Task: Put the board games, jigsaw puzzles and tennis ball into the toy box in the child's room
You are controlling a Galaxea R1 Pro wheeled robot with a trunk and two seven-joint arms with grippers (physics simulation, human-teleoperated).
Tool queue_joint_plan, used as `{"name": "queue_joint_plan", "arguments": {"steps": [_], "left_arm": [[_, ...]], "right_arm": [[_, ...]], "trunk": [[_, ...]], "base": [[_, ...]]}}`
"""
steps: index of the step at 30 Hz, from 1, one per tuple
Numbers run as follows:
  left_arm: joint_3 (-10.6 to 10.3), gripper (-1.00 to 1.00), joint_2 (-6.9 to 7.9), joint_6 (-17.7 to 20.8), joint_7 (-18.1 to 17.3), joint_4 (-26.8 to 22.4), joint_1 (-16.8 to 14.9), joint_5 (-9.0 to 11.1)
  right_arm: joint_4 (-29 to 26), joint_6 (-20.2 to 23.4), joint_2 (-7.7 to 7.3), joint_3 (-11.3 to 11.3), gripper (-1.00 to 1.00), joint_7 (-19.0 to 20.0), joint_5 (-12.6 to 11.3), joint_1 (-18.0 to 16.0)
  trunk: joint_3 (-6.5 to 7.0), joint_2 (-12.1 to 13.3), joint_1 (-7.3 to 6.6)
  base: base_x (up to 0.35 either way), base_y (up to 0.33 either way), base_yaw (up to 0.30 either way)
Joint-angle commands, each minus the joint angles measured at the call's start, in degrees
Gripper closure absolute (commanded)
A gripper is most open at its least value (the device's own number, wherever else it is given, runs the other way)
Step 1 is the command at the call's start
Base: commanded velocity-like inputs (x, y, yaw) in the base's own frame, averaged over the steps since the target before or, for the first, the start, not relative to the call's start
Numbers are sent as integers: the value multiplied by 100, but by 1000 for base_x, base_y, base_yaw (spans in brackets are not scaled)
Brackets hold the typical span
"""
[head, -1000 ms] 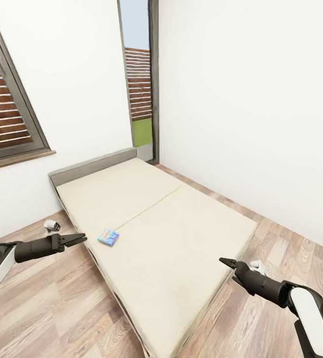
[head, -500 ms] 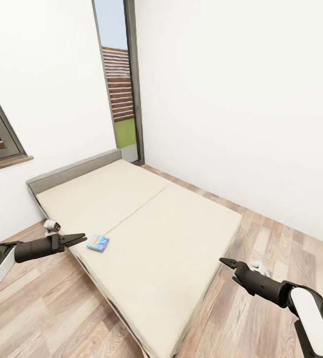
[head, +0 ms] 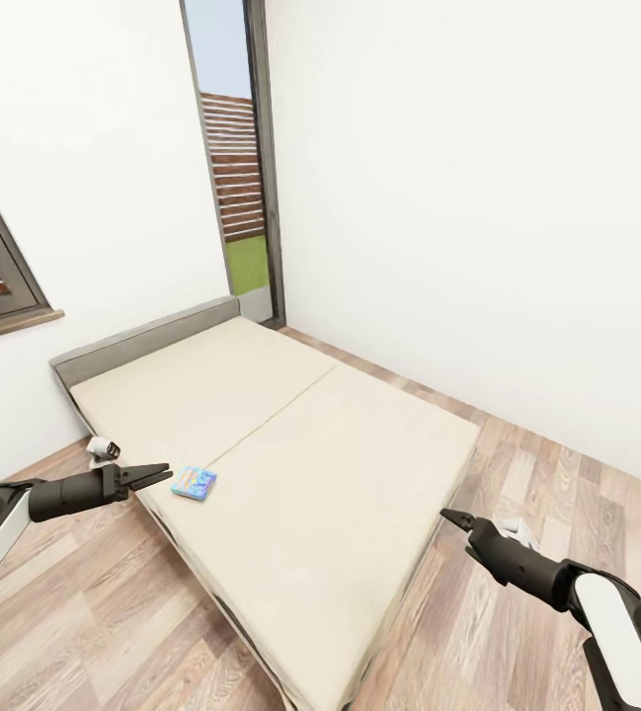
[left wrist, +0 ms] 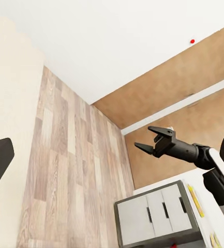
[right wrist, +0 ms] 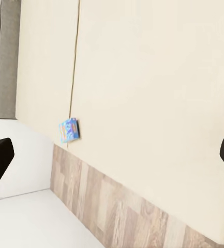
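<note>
1. The left gripper (head: 154, 476) hung empty beside the bed's near side edge, its fingers wide apart, level with the small blue board game (head: 194, 483) and just short of it. Fingers that wide might have straddled the box; a reach made without lining them up would likely have shoved it across the mattress.
2. The right gripper (head: 455, 518) hovered off the foot corner of the bed (head: 330, 464), also empty, its jaws wide open. It stood well apart from the game, so it looked of little use here.
3. The blue game lay flat on the beige mattress, close to the side edge. A flat box on soft bedding gave little lip to pinch; a clumsy push could have tipped it off onto the wood floor (head: 83, 612).
4. A small white object (head: 103, 448) showed by the bed; it was part of the robot's own left arm.
</note>
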Motion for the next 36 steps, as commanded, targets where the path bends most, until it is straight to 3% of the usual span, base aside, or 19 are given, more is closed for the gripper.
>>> {"name": "queue_joint_plan", "arguments": {"steps": [1,12,36], "left_arm": [[-27,-100,8,61,-8,2,-6,37],[-24,-100,8,62,-8,2,-6,39],[-23,-100,8,63,-8,2,-5,39]], "right_arm": [[1,18,4,-4,-100,-57,-61,-5],[26,-2,16,-2,-100,-50,-65,-5],[29,-3,15,-8,-100,-48,-74,-5]], "trunk": [[-12,-12,4],[-7,-12,4],[66,-12,4]], "base": [[0,0,0],[0,5,-53],[78,143,-264]]}}
